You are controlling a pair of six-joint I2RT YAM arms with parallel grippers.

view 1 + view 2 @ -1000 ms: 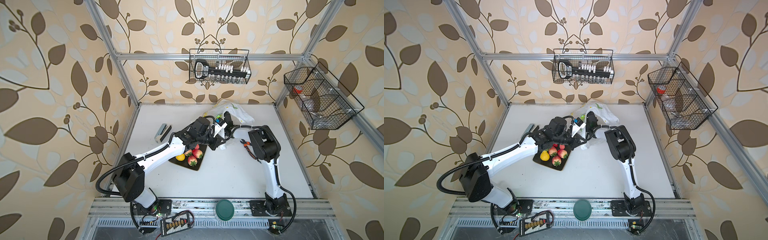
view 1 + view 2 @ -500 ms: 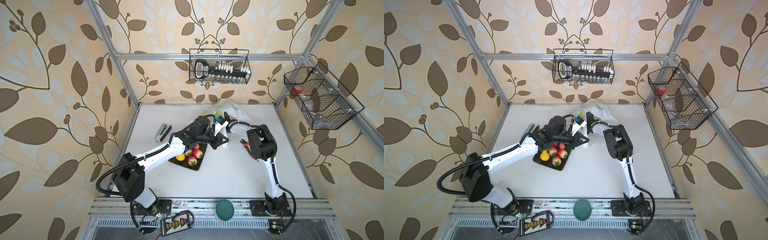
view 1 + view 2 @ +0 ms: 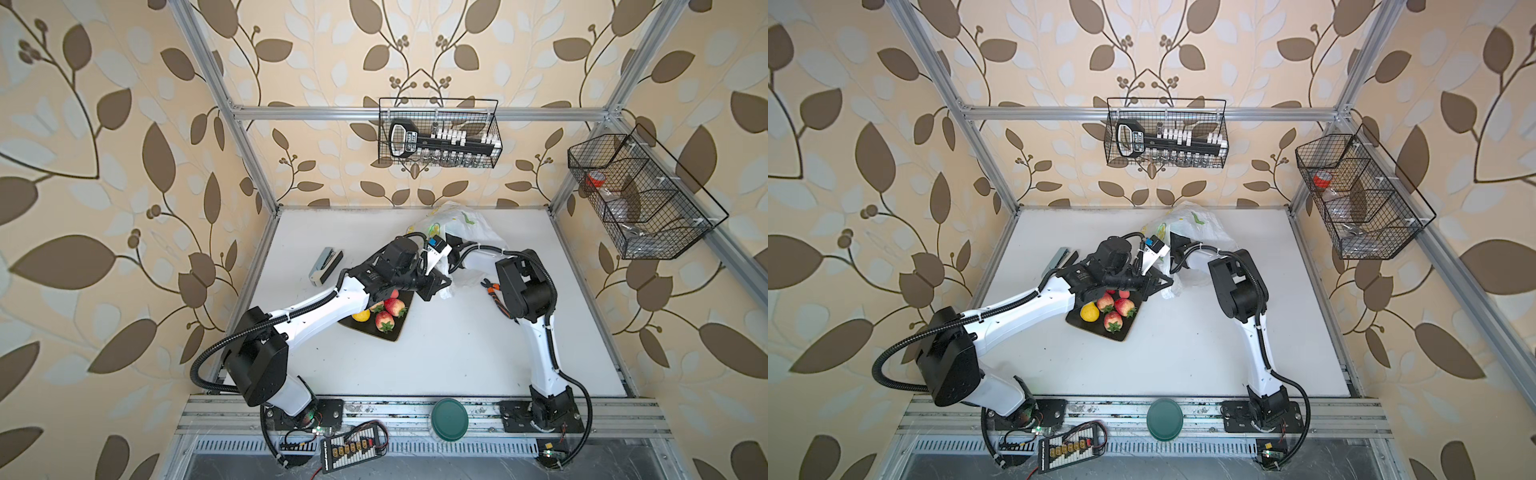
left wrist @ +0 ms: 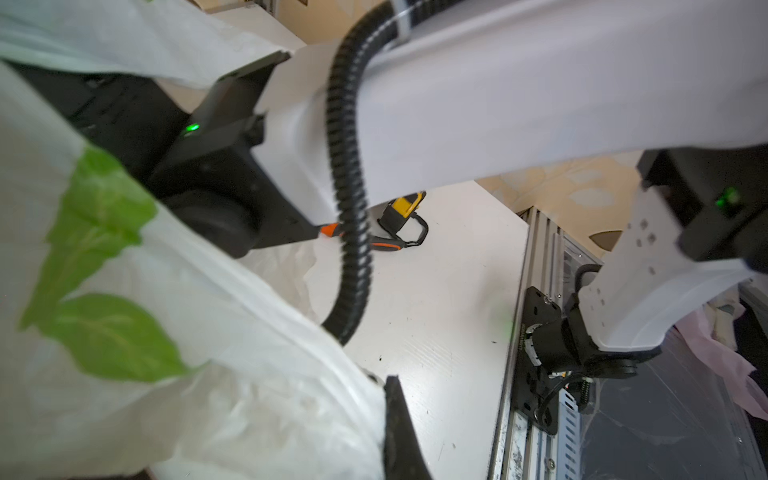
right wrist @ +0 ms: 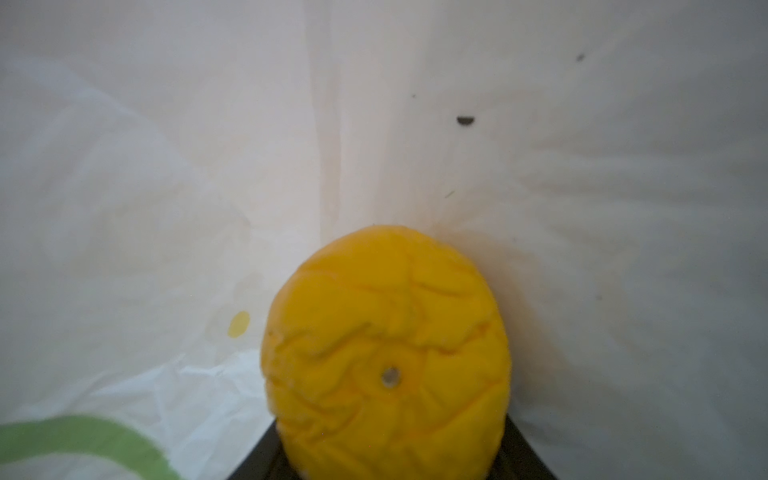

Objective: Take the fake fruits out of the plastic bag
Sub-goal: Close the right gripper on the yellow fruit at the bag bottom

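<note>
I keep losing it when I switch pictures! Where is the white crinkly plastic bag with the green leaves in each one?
Top view: white crinkly plastic bag at the white table's back middle.
Top view: same spot.
Left wrist: close up, beside the white right arm.
Right wrist: seen from inside, all around a wrinkly yellow toy fruit.
Shared landmark: the bag's green print.

Random stuff lying around on the white table (image 3: 457,361): a grey stapler-looking thing (image 3: 326,265) off near the left edge, a black square plate (image 3: 1093,329) towards the middle, and orange-handled pliers (image 3: 492,293) further right. There's a wire basket (image 3: 465,118) on the back wall and another wire basket (image 3: 648,249) on the right wall. A round green lid (image 3: 449,419) sits on the front rail, with a connector board (image 3: 353,446) just below it.
</note>
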